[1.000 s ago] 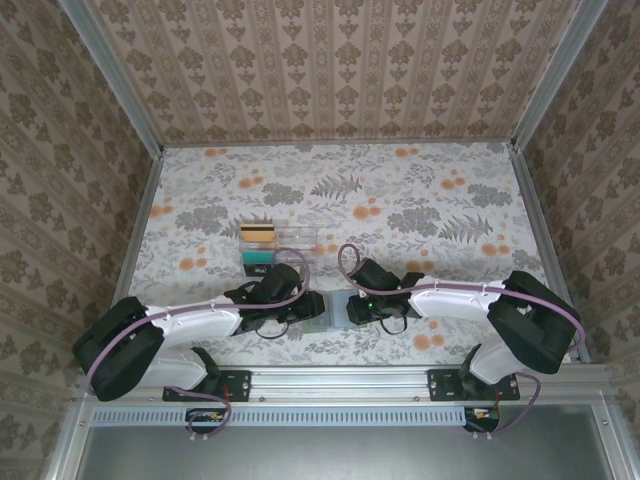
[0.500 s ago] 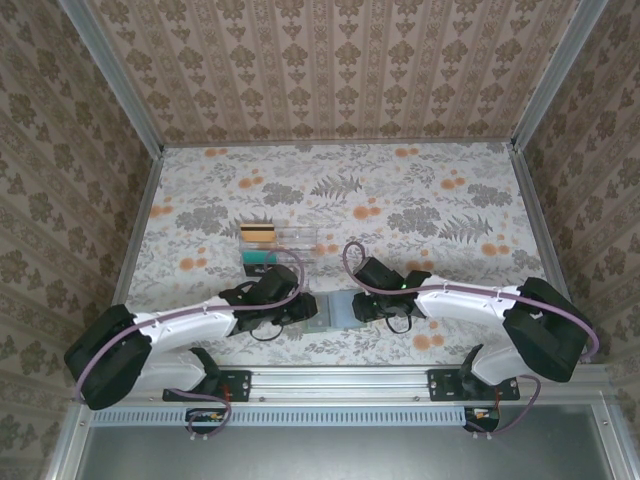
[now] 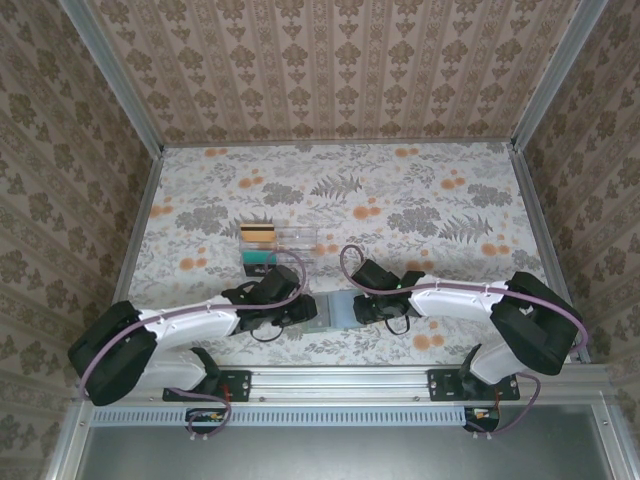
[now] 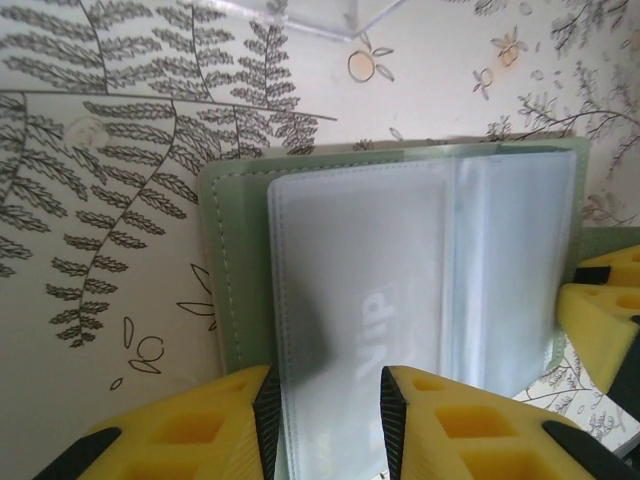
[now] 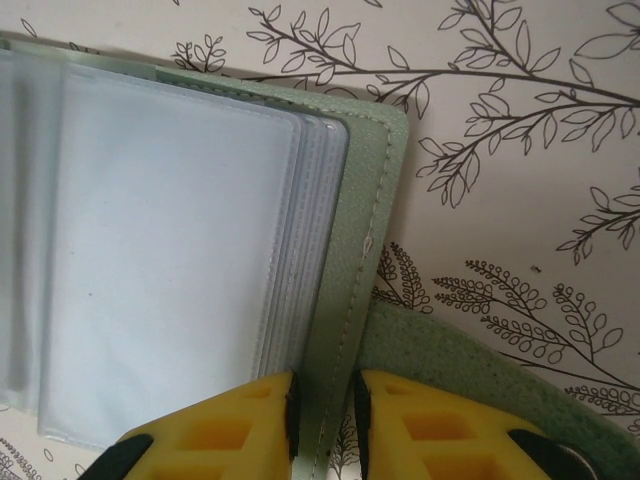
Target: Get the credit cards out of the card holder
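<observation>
One card holder point(image 3: 333, 312) lies open on the tabletop point(image 3: 430, 190), at the near edge in the centre, between the two arms. From above, the two wrists cover its left and right ends.

Just far-left of it sits one clear plastic tray point(image 3: 296, 240), rigid, with compartments, close behind the left wrist. Two credit cards point(image 3: 258, 234) sit in the tray's left end. The far one is gold with a dark stripe, the near one teal. Both are flat, thin rectangles.

The tabletop is covered in a floral print of ferns and orange blooms. Patterned wallpaper walls point(image 3: 330, 70) close three sides.

The holder has a soft sage-green cover with a stitched rim and rounded corners. Inside is a stack of frosted clear plastic sleeves, too many to count. Faint mirrored lettering shows through one sleeve. Whether a card is inside cannot be told.

The left fingers point(image 4: 258, 400) are yellow and blocky. They stand partly apart with a sleeve running between them. Whether they pinch it or just rest on it cannot be told.

The right fingers point(image 5: 275, 400), also yellow, stand partly open at the stitched cover edge at the holder's right side.

A soft green strip point(image 5: 480, 370) lies just beside that edge. Whether it is part of the holder cannot be told.
</observation>
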{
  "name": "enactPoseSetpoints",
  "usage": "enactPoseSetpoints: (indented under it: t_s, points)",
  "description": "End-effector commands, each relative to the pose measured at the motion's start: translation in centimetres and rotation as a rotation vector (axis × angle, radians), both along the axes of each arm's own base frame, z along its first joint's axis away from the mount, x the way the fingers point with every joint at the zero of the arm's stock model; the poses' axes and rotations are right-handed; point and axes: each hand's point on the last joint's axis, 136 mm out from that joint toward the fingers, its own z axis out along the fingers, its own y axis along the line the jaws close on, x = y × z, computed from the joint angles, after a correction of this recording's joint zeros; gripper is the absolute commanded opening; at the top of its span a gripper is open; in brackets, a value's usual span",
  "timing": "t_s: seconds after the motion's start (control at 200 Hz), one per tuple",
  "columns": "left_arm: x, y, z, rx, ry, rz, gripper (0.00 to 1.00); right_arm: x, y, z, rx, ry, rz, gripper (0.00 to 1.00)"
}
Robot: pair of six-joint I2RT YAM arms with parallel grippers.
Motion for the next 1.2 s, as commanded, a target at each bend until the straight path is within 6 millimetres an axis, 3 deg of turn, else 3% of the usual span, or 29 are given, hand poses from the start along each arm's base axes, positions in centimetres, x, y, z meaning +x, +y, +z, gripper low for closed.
enactPoseSetpoints:
  t_s: [0.0,0.295,0.565,0.835,1.045,1.195]
  points:
    - [0.2,-1.3,0.7,-0.035,-0.005,-0.026,0.35,-0.4,-0.4,-0.6,-0.015,0.015,-0.007,0.25]
    - [0.3,-1.3,0.9,-0.027,-0.012,-0.029,0.33,-0.5,-0.5,-0.7,-0.014,0.018,-0.009,0.24]
    - [1.0,-0.9,2.9,-0.049,-0.088,-0.011,0.33,-0.6,-0.4,-0.9,-0.014,0.024,-0.006,0.24]
    - [0.7,-0.7,1.5,0.000,-0.042,-0.010,0.31,-0.6,-0.3,-0.9,-0.012,0.027,-0.005,0.24]
    - [1.2,0.5,2.3,0.033,-0.085,0.031,0.30,-0.5,-0.3,-1.0,-0.016,0.027,-0.007,0.24]
    - [1.3,-0.6,3.0,-0.031,-0.103,0.001,0.30,-0.6,-0.4,-1.1,-0.017,0.032,-0.009,0.24]
